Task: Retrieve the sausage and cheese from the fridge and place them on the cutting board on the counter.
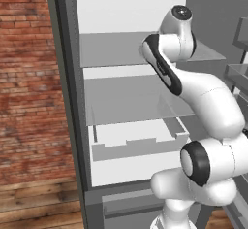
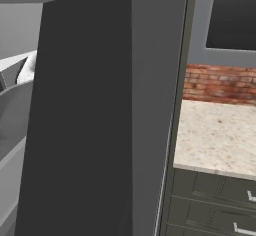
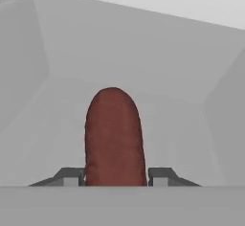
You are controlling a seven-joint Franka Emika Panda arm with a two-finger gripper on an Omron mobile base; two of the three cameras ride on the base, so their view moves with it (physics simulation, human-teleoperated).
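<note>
The claw point(image 3: 115, 177) has closed on the sausage point(image 3: 114, 136): in the hand view its two dark fingertips point(image 3: 72, 176) press against either side of the link's near end, with no gap visible between pad and skin. The sausage runs straight ahead of the claw, along its line of sight, its rounded far end pointing toward the pale back wall of the fridge point(image 1: 131, 82). Gripping it across the narrow width this way makes sense, since the link is slim enough to fit between the fingers and its length stays clear of them.

Pale grey fridge surfaces surround the claw on every side, so the arm has evidently reached deep inside. In the left base view the arm point(image 1: 203, 102) bends up and over the shelves point(image 1: 116, 51) into the right part of the open compartment, a posture that suits reaching past the door shelves.

The counter point(image 2: 220, 135) lies well off to the claw's right, beyond the fridge's dark side wall. Judging by this, the sausage is secured but not yet drawn out, and the cheese remains to be fetched.
</note>
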